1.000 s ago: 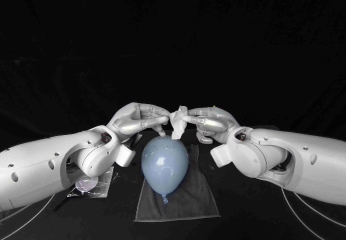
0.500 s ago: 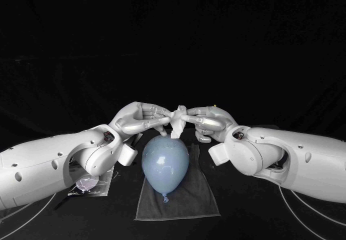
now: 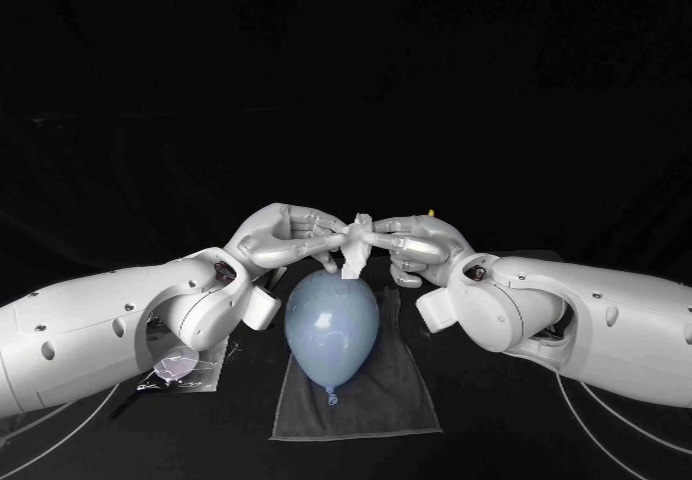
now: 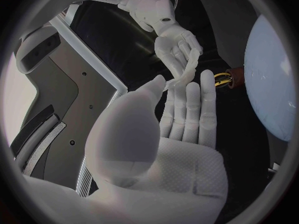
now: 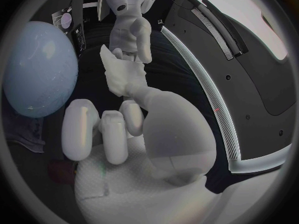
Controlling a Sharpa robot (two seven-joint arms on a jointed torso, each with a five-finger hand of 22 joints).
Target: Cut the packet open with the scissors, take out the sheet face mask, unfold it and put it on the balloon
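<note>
A pale blue balloon (image 3: 332,325) lies on a grey cloth (image 3: 378,405) at the table's middle, knot toward me. Just above its far end my left hand (image 3: 289,238) and right hand (image 3: 418,243) meet fingertip to fingertip, both pinching a folded white sheet mask (image 3: 355,244) that hangs down between them toward the balloon. In the left wrist view the mask (image 4: 182,76) is nipped between my thumb and fingers, with the right hand (image 4: 168,32) holding its other side and the balloon (image 4: 272,79) beside. The right wrist view has the mask (image 5: 121,74) and balloon (image 5: 40,67).
An opened clear packet (image 3: 183,368) lies on the table under my left forearm. Scissors with a yellow handle stand in a brown holder beyond the hands, a tip of them peeking behind my right hand (image 3: 430,213).
Both hands have drawn slightly closer together and the mask between them is bunched tighter. The balloon and cloth have not moved.
</note>
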